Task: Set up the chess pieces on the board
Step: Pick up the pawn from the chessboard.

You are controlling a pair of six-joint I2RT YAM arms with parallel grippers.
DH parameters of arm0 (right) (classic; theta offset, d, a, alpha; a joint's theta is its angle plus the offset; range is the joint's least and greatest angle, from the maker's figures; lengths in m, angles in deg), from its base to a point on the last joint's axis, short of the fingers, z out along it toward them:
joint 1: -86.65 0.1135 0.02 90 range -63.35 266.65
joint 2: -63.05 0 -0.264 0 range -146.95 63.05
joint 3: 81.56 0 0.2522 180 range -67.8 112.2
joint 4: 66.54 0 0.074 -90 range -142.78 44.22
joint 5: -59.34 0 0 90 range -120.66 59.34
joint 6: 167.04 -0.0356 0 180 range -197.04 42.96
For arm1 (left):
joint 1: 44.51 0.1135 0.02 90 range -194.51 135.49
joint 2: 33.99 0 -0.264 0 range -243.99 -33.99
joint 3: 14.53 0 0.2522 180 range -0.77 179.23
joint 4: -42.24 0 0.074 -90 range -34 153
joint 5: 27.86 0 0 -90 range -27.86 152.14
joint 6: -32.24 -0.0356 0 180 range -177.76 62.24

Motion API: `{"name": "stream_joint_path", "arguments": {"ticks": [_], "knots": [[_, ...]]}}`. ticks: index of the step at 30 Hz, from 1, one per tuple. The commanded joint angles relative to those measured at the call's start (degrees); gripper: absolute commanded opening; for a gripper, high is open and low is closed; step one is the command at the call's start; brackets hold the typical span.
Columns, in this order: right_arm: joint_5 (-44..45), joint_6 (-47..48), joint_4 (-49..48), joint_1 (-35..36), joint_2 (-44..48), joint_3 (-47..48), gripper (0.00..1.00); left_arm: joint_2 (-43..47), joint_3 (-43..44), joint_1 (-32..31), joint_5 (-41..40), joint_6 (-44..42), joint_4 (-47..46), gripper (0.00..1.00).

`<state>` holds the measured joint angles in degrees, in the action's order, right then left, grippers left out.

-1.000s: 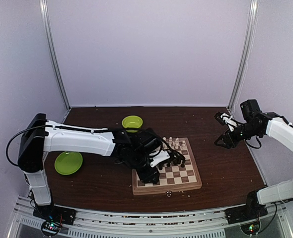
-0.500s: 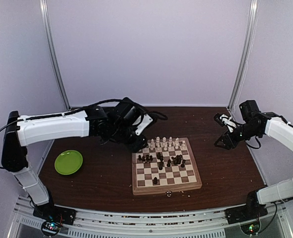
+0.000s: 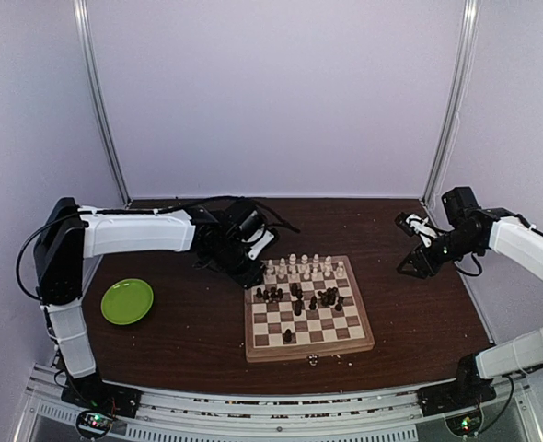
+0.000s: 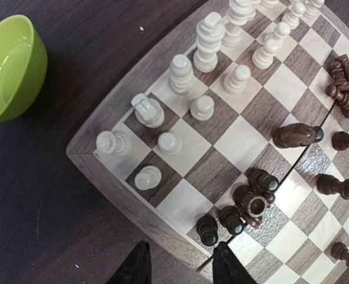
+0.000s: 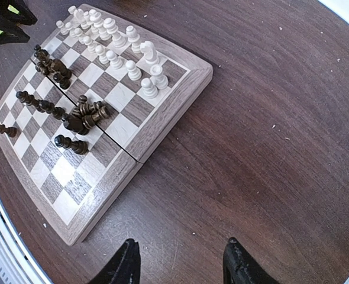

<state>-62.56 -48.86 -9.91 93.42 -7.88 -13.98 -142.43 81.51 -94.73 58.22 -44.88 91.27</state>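
Centre of the top view: board (image 3: 340, 324) on the table (image 3: 419, 322), white pieces (image 3: 304, 267) standing along its far rows, dark pieces (image 3: 299, 296) loose and partly toppled mid-board. Left end effector (image 3: 250, 269): at the board's upper-left corner, fingers apart, nothing between; the nearer arm. Left wrist view: dark cluster (image 4: 248, 198) just up and right of the fingertips; one toppled piece (image 4: 296, 135), long axis left-right. Right end effector (image 3: 417, 258): fingers apart, empty, well off to the right.

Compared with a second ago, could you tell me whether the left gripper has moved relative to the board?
Yes. The left gripper has pulled back from over the middle of the board towards the far left, and now hovers by the board's left rim near its far corner.
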Motion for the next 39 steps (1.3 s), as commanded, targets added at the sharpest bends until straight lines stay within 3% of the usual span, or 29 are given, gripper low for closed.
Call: {"name": "stream_joint_path", "arguments": {"ticks": [1,23,34,39], "knots": [[1.42,0.62,0.07,0.27,-0.70,0.03,0.48,-2.52,2.35,1.17,2.65,1.55,-0.51,0.37],[2.02,0.91,0.62,0.53,-2.89,0.58,0.48,-3.78,0.59,1.22,8.04,1.22,-3.61,0.29],[2.42,1.10,1.16,0.97,-3.94,1.02,0.48,-4.57,0.38,1.17,5.95,0.62,-2.40,0.21],[2.46,1.08,1.11,1.14,-4.20,1.02,0.48,-5.23,0.69,1.17,6.77,0.55,-2.19,0.24]]}}
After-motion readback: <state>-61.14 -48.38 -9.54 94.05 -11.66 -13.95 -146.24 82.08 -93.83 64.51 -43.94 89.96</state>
